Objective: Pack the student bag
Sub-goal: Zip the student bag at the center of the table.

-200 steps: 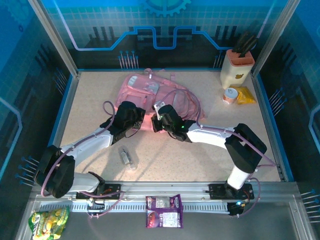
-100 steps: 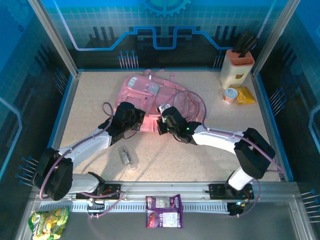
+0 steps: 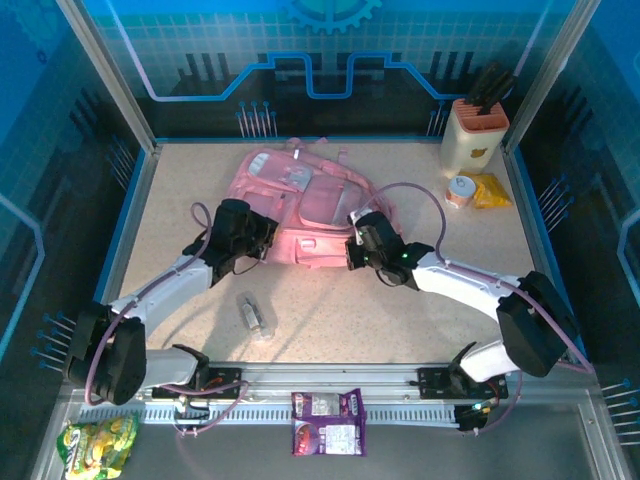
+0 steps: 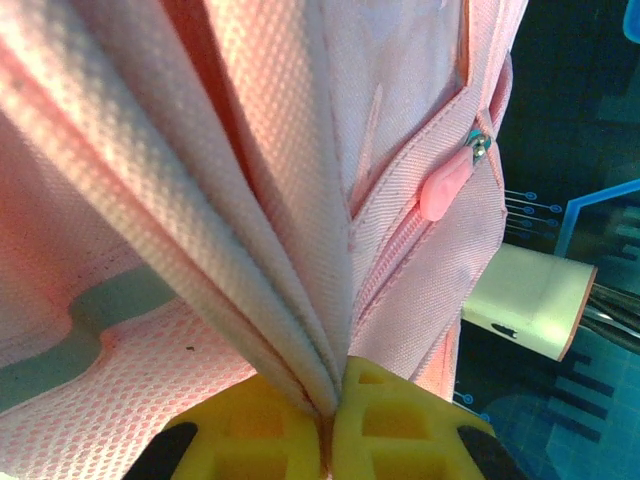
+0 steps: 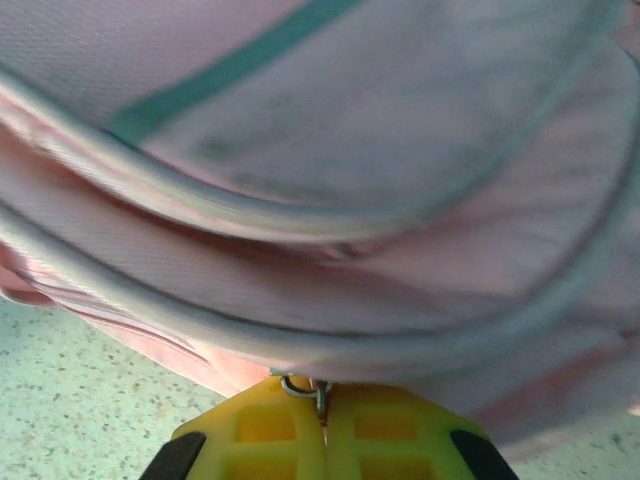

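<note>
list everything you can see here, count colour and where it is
student bag: 1, pink, lying flat at the far middle of the table
knife block: 1, cream with an orange top, far right corner
small round container: 1, pale with an orange band, just in front of the knife block
yellow packet: 1, yellow, right of the container
small clear bottle: 1, transparent, near left of centre, apart from the bag
purple snack packet: 1, purple, middle of the near ledge
green snack bag: 1, green and yellow, near left corner
table: 1, speckled beige
left gripper: 1, yellow fingers, shut on a fold of the bag
right gripper: 1, yellow fingers, shut on a metal ring at the bag's edge
</note>
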Action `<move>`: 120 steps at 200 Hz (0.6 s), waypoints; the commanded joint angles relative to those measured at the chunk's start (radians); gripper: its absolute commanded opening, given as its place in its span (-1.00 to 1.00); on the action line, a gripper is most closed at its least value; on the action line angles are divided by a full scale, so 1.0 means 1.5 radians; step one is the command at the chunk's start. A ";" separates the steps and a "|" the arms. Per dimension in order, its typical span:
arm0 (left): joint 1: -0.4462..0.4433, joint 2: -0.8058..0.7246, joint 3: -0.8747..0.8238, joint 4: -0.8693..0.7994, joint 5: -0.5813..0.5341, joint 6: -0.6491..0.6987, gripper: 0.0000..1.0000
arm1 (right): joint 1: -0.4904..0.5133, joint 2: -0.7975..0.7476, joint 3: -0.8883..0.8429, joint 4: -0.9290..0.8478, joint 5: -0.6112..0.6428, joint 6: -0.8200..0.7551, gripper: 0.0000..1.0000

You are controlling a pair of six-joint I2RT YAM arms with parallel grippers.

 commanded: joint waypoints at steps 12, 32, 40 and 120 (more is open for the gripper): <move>0.056 0.015 0.030 -0.027 -0.015 0.076 -1.00 | -0.053 0.003 0.005 -0.081 0.044 -0.059 -1.00; 0.066 0.049 0.063 -0.038 0.009 0.113 -1.00 | -0.052 0.005 0.009 -0.052 -0.078 -0.120 -1.00; 0.068 0.061 0.073 -0.044 0.018 0.116 -1.00 | -0.050 0.009 0.013 -0.050 -0.102 -0.123 -1.00; 0.070 0.091 0.075 -0.012 0.050 0.122 -1.00 | -0.068 0.113 0.086 -0.021 -0.152 -0.109 -0.59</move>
